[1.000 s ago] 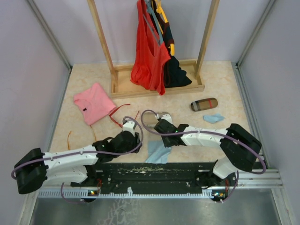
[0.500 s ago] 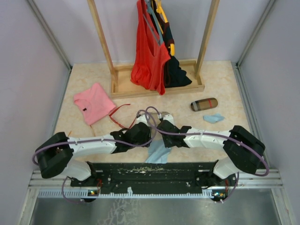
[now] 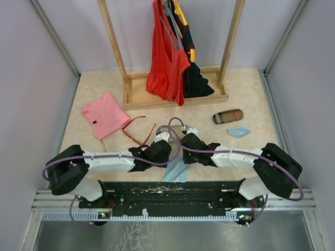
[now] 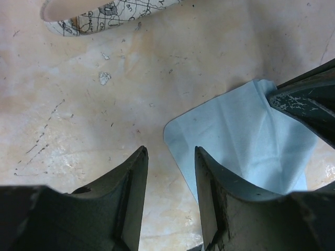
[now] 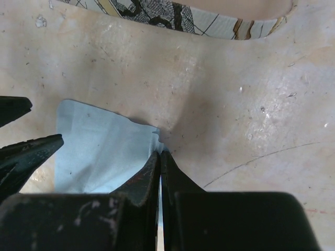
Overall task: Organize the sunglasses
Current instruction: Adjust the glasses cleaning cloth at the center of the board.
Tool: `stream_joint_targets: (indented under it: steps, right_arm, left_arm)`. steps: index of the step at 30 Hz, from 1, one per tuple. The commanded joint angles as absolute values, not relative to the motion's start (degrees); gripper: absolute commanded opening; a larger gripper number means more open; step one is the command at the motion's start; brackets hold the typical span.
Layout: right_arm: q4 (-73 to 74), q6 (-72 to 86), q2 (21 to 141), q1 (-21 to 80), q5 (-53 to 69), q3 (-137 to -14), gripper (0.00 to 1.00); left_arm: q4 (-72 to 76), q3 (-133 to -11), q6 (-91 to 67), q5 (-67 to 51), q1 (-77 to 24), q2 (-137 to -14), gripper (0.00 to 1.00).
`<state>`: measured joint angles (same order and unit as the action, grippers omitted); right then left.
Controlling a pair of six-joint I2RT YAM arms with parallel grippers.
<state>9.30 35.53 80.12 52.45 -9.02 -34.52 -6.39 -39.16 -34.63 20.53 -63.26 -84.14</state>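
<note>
While right gripper [image 5: 159, 152] pinches the cloth [image 5: 99, 151], sunglasses [image 3: 132, 136] sit 10 o'clock of the nearer, half-open, empty left gripper [image 4: 170, 151].

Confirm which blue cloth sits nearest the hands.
The larger, flat cloth between the left hand and right hand, which is shut at its corner. The smaller crumpled cloth lies off right, beside the brown case.

We saw the sunglasses [image 3: 138, 130] lying flat on the table [image 3: 246, 94], left of centre: thin red frame, clear lenses, arms apparently spread.
</note>
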Motion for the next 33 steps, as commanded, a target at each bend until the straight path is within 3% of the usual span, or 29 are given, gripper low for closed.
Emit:
stream_joint_targets:
  steps: [1,18,33]
  right_arm:
    - [11.76,36.02,80.77,51.75,-5.13,-31.32,0.00]
    - [11.75,35.75,79.68,51.64,-5.56,-30.54,0.00]
    - [12.10,35.81,78.87,51.52,-5.78,-30.22,0.00]
  left_arm:
    - [-7.40,-41.40,-33.85,21.62,-63.88,-85.99,0.48]
    - [-15.51,-47.87,-33.72,28.09,-67.65,-94.79,0.38]
    - [-15.92,-46.16,-36.16,27.33,-70.72,-96.99,0.29]
